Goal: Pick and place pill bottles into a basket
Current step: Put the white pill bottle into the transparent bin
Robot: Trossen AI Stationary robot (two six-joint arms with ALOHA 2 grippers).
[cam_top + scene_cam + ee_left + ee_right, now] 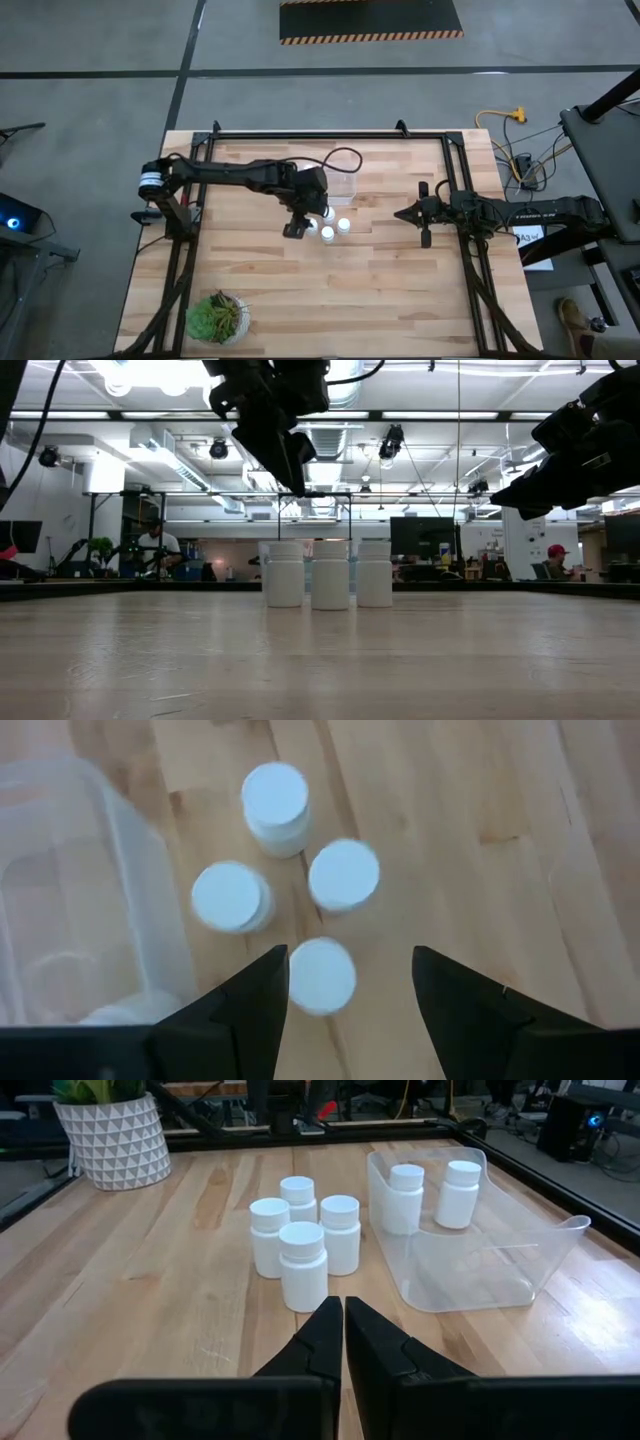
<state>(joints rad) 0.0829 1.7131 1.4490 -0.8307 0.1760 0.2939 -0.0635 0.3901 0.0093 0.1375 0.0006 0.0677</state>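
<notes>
The left gripper [345, 990] hangs spread open above four pill bottles [303, 1235] clustered at the basket's [560, 1240] six o'clock, likely lining up the nearest. The basket holds two bottles [432, 1195] upright. At three o'clock, well apart, the right gripper [343, 1330] waits clenched on nothing.

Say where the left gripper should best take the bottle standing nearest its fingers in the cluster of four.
Probably from straight above, closing on the body just under the cap. The left gripper hangs open over that upright pill bottle, which stands close beside its three neighbours, so the fingers must drop either side of it.
</notes>
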